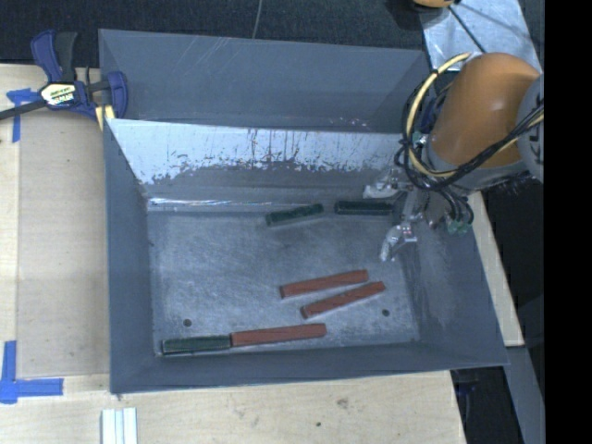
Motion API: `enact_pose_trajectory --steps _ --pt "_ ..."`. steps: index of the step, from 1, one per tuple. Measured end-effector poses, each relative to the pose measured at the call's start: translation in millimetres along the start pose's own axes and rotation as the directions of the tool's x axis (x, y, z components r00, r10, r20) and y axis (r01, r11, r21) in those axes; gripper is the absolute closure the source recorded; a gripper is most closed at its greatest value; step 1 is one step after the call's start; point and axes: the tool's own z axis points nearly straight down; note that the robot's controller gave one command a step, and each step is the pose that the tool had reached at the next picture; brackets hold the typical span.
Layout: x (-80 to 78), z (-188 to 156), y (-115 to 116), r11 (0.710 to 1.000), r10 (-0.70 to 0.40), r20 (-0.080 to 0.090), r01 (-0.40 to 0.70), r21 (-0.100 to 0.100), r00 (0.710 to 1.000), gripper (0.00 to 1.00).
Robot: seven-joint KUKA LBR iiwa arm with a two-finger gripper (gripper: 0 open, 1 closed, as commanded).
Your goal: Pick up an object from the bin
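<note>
Hanging low by the right wall of the bin (129, 248), the end effector (400, 239) is close to the back right corner of the floor. I cannot tell if it is released or clenched. The arm (481, 109), with its orange cover and cables, comes in over the right rim. On this side there is little room between end effector and wall. To the left, the middle and the left half of the floor are open.

The nearest thing is a black bar (363, 207). It is thin, short and dark, it lies flat along the foot of the back wall, and its right end is just beside the end effector.

A green bar (294, 215) lies left of it, a little tilted and also near the back wall. Below the end effector, towards the middle, an upper brown bar (324, 284) and a lower brown bar (343, 299) lie side by side, both tilted the same way and close together. Along the front edge of the floor lie a front brown bar (277, 335) and a front green bar (196, 345), which seem to touch end to end.
</note>
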Motion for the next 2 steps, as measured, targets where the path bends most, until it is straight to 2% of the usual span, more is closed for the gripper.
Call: enact_pose_trajectory --steps 1,2 --pt "2.8 -35 -6 0.995 -0.095 -0.009 0.095 -0.003 0.995 0.0" --pt "9.4 -24 10 0.989 -0.145 0.013 0.145 0.004 0.989 0.0"
